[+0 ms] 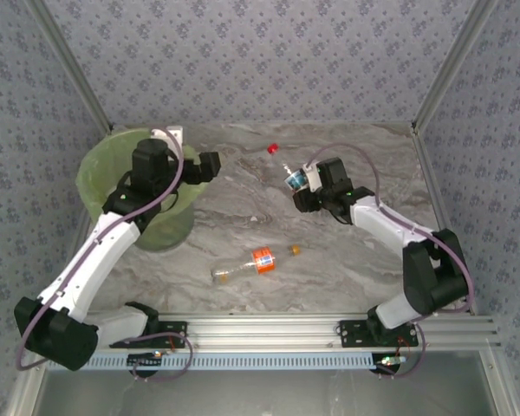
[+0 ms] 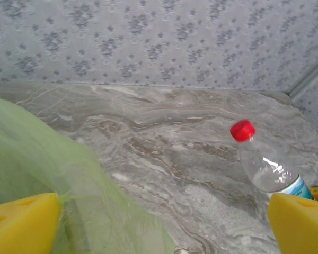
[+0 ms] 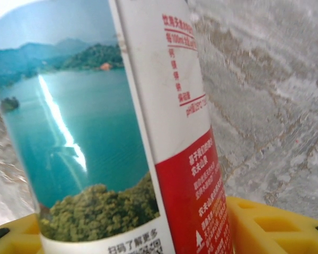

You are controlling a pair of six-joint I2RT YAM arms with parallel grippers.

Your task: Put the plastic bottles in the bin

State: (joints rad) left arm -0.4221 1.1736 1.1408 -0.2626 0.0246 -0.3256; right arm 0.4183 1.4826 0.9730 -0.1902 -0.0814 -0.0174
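My right gripper [image 1: 302, 185] is shut on a clear bottle [image 1: 292, 178] with a blue lake label and a red cap [image 1: 272, 148], held above the table's far middle. In the right wrist view, the label [image 3: 95, 132] sits between my yellow fingers [image 3: 275, 225]. The left wrist view has this bottle [image 2: 265, 166] at the right. A second bottle [image 1: 258, 261] with an orange label lies on its side near the table's front. The green-lined bin [image 1: 113, 169] stands at the far left. My left gripper [image 1: 208, 165] hangs open by its right rim, and the bag [image 2: 47, 174] is beside its fingers [image 2: 299, 225].
The marble tabletop [image 1: 355, 251] ends at patterned walls behind and on both sides, with metal posts at the corners. An aluminium rail [image 1: 269, 329] with both arm bases runs along the near edge.
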